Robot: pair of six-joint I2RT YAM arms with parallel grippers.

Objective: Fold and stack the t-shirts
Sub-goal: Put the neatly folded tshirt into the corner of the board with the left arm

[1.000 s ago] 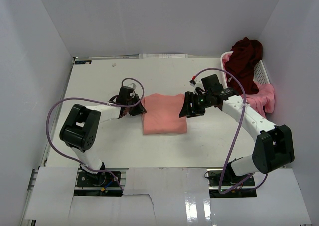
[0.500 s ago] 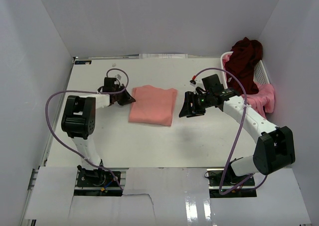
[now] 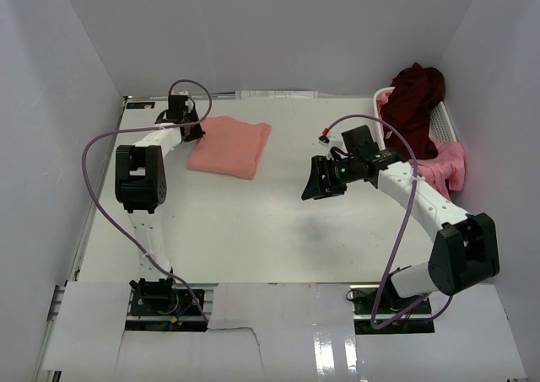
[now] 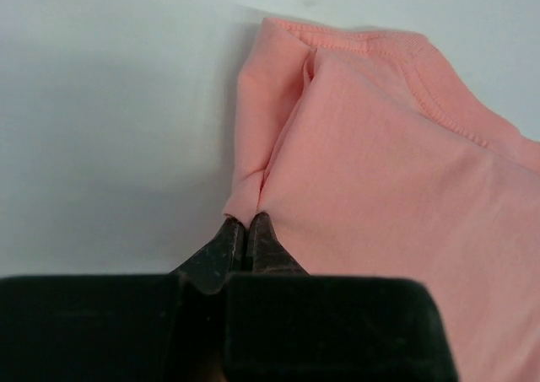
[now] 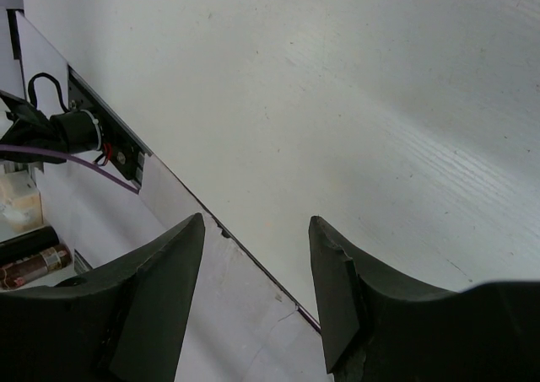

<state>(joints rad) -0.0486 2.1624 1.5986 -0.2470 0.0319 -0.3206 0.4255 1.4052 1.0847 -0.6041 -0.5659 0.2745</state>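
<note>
Left hand (image 4: 246, 228) pinches the folded salmon-pink t-shirt (image 3: 229, 146) by the far left corner of the bench (image 3: 253, 230). Right hand (image 5: 256, 223) hangs spread.

Salmon shirt (image 4: 405, 171) cut off by left wrist view's edge, basket (image 3: 445, 126) mostly buried under maroon shirt (image 3: 415, 95)

Matt cloth t-shirt (image 4: 396, 188), smooth table (image 3: 253, 222)

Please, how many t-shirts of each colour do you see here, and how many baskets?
salmon-pink t-shirt: 1
dark maroon t-shirt: 1
brighter pink t-shirt: 1
white basket: 1
Total: 4 things, 3 of them t-shirts
</note>
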